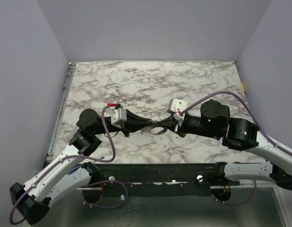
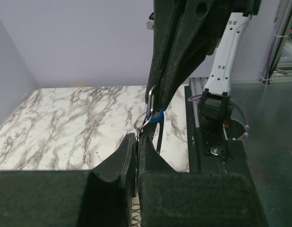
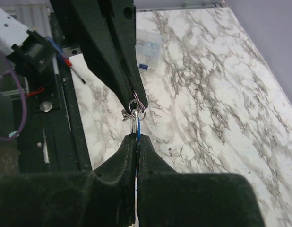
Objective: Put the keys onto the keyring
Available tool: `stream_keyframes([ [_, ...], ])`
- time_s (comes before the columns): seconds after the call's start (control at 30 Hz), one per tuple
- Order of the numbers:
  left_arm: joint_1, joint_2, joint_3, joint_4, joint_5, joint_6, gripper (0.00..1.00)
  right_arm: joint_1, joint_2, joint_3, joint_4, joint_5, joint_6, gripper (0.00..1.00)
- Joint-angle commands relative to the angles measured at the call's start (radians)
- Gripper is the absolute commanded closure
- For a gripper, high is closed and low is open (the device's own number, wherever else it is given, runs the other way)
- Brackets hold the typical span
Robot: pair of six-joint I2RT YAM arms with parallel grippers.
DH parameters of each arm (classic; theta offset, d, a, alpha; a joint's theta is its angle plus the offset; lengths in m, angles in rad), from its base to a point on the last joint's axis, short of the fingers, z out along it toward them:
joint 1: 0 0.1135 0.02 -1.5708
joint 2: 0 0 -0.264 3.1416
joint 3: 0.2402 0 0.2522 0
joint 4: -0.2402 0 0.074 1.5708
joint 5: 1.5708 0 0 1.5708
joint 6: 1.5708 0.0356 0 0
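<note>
Two black grippers meet tip to tip in the air over the white-and-grey marble table (image 1: 184, 80), a little nearer to its front edge than to its back edge. The left gripper (image 2: 136, 140) has its fingers pressed together on the thin pale grey metal keyring (image 3: 137, 111), which stands out from its tips. The right gripper (image 3: 136, 140) is closed too. It pinches the tiny key with the bright blue plastic head (image 2: 156, 117), and the blue part shows just beyond its tips, against the ring. A tiny silver metal key (image 3: 126, 113) sits at the ring; I cannot tell if it is threaded on. A clear plastic packet (image 3: 148, 47) lies flat on the table.
</note>
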Motion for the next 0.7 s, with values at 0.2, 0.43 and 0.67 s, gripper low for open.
stream_keyframes([
  [0.2, -0.009, -0.093, 0.014, 0.15, 0.288, -0.132, 1.0, -0.022, -0.075, 0.044, -0.177, -0.274, -0.108, 0.99],
  [0.43, -0.04, -0.121, 0.035, 0.158, 0.328, -0.153, 1.0, -0.021, -0.093, 0.058, -0.138, -0.333, -0.101, 0.99],
  [0.67, -0.052, -0.135, 0.023, 0.162, 0.32, -0.168, 1.0, -0.021, -0.112, 0.118, 0.002, -0.218, -0.023, 0.99],
])
